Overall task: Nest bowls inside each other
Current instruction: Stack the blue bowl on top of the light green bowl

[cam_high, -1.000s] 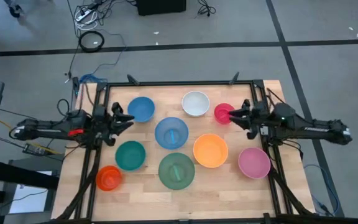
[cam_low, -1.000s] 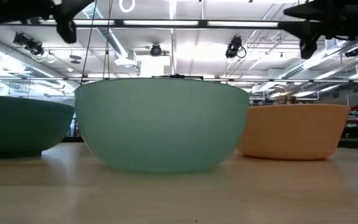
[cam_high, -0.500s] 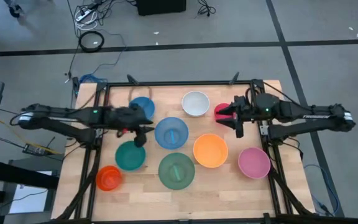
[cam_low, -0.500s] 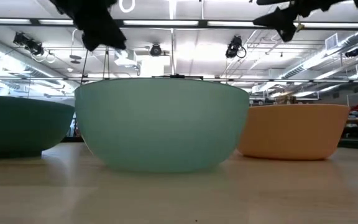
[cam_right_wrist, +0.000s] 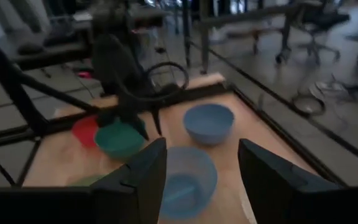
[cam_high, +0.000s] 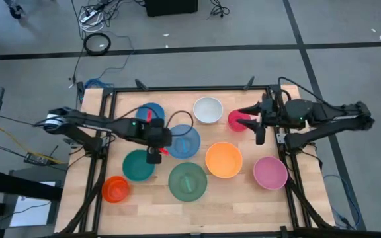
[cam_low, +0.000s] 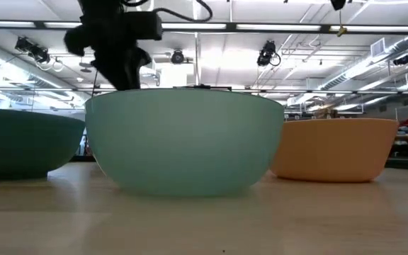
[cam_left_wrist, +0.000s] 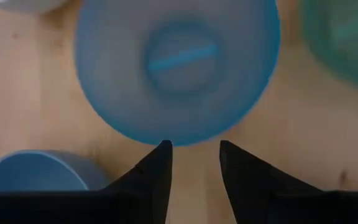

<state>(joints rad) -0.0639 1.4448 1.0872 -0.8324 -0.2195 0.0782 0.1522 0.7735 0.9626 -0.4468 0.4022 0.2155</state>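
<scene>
Swung inward since the earlier frame: left gripper (cam_high: 156,149) now out over the table's middle from its side rail, right gripper (cam_high: 253,122) shifted slightly toward the small red-pink bowl (cam_high: 237,120).

From above: left gripper hanging at the near-left rim of the larger blue bowl (cam_high: 183,141), just beyond the teal bowl (cam_high: 138,165), with the smaller blue bowl (cam_high: 149,116) on its far side; left arm plainly the nearer to all three; right gripper right beside the red-pink bowl, white bowl (cam_high: 208,110) a little further along; green bowl (cam_high: 188,180), orange bowl (cam_high: 224,160), pink bowl (cam_high: 270,172) and small orange bowl (cam_high: 116,188) all apart, none nested yet; bare wooden tabletop (cam_high: 243,198) between them.

At table height: green bowl filling the middle, orange bowl to one side, left arm dark above the rim — open workshop ceiling and lights behind.

Left wrist: fingers (cam_left_wrist: 157,168) spread, pointing straight at the larger blue bowl's (cam_left_wrist: 178,65) rim, which lies just ahead of the tips — likely the next thing to grasp.

Right wrist: fingers (cam_right_wrist: 143,177) spread wide, nothing between them; both blue bowls, teal bowl and left arm beyond; metal framing and grey floor past the table.
</scene>
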